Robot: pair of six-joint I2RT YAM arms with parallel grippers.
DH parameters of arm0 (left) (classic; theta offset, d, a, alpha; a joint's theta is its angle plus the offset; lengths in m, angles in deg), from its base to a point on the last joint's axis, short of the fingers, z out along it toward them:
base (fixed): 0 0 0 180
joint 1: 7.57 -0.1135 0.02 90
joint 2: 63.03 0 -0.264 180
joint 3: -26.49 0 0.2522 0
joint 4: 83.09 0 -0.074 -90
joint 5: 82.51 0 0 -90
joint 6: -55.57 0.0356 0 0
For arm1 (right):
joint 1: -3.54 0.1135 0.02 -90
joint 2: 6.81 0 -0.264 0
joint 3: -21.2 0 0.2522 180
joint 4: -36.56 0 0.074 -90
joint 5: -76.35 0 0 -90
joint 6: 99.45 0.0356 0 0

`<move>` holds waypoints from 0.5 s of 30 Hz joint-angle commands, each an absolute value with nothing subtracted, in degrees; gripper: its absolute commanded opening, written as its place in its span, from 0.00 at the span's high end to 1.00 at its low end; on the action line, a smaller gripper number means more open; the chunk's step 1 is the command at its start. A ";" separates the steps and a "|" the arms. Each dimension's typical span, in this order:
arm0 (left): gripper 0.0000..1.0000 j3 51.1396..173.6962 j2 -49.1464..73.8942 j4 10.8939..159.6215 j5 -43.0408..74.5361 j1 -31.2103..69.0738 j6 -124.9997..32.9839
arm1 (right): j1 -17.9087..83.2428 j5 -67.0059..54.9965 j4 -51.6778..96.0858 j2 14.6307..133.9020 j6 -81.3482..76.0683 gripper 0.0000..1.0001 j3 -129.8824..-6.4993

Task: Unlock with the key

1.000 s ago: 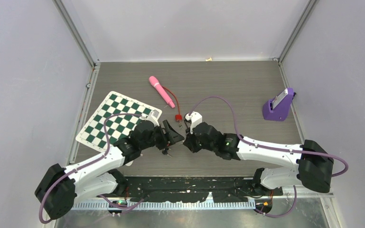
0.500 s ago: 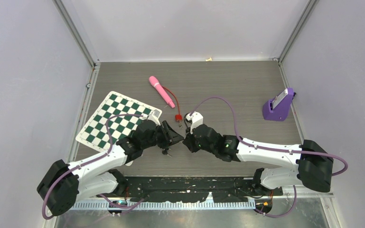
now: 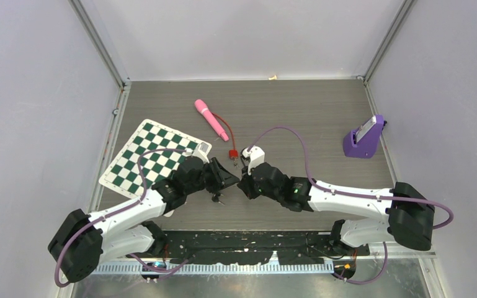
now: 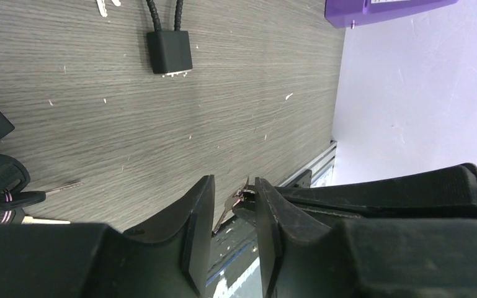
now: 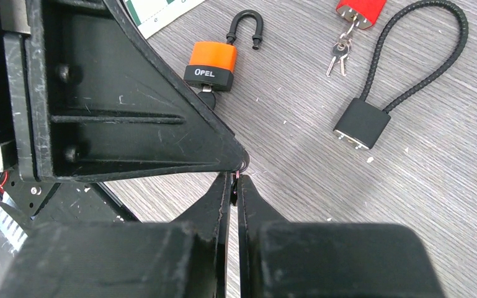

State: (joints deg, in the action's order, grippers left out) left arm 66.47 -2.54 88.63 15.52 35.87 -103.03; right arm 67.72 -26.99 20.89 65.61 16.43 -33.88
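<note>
Three locks (image 5: 209,64) (image 5: 361,124) (image 5: 361,9), one chessboard (image 3: 152,155), one purple stand (image 3: 363,141)

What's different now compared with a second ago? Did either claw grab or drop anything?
The left gripper narrowed its jaws around the small key pinched in the right gripper, a slim gap still showing; nothing was let go. The right gripper kept its pinch, both arms barely shifted, and the orange padlock, black cable lock and chessboard stayed put.

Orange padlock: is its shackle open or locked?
Open. In the right wrist view, the orange padlock has one leg of its shackle ending free, outside the body.
</note>
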 commanded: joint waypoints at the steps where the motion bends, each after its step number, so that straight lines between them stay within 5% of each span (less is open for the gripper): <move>1: 0.65 67.48 -4.44 91.15 13.21 36.12 -103.06 | 68.42 -28.03 24.19 65.73 16.92 0.95 -35.08; 10: 0.68 67.12 -6.04 91.47 10.94 36.16 -104.08 | 68.92 -27.99 24.30 66.04 16.90 0.95 -35.17; 15: 0.84 67.30 -6.15 91.33 11.15 36.11 -104.04 | 69.14 -28.41 24.31 65.86 16.78 0.95 -35.24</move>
State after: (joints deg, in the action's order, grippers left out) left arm 66.47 -4.84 88.94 12.22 35.92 -103.86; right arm 68.62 -27.03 21.52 65.98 16.43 -33.88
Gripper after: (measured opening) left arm 0.221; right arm 0.090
